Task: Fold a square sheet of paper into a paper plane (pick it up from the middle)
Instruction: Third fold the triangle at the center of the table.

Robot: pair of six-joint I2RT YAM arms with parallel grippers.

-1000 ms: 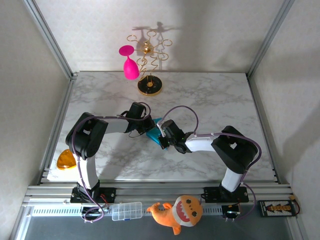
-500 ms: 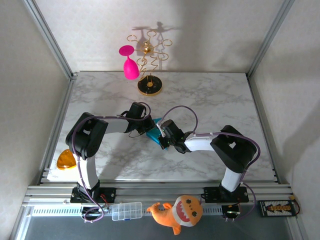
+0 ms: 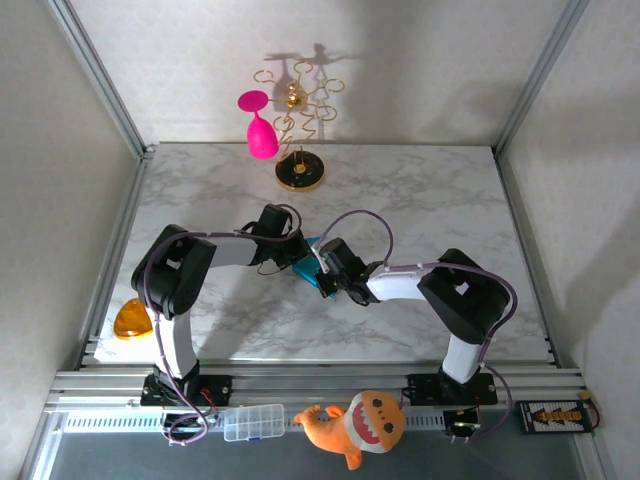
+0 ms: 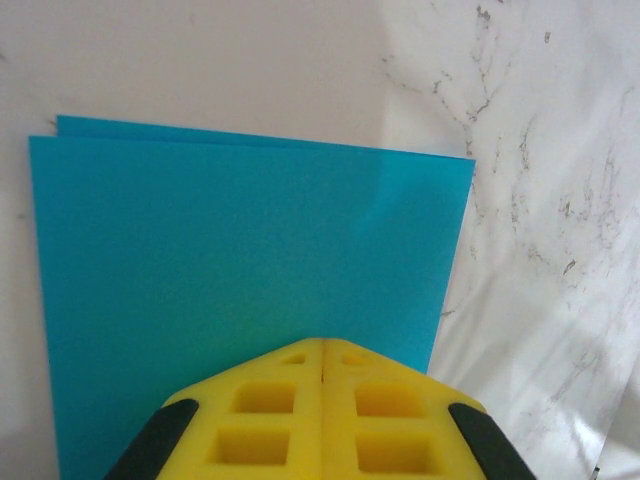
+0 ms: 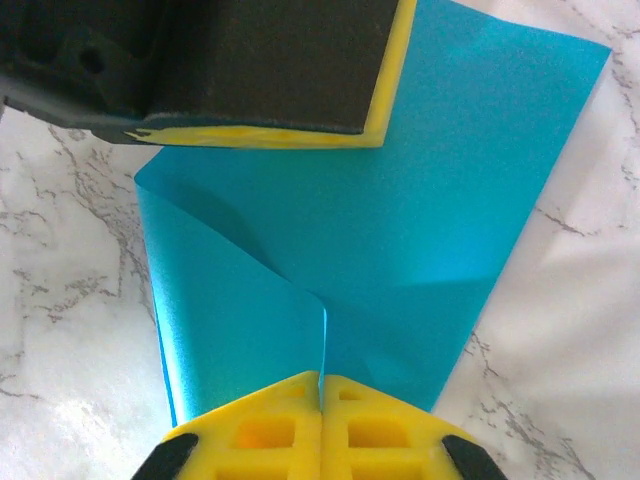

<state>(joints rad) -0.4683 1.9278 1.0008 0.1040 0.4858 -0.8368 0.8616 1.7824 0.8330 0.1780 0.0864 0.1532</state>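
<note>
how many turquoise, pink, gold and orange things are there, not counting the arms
turquoise: 1, the folded square sheet of paper
pink: 1, the upside-down plastic goblet
gold: 1, the wire stand with a round base
orange: 2, the plush toy and a glossy rounded object
total: 5

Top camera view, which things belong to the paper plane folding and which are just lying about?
In the job: square sheet of paper, left gripper, right gripper.
Lying about: pink goblet, gold stand, orange plush toy, clear plastic box, orange dome.
</note>
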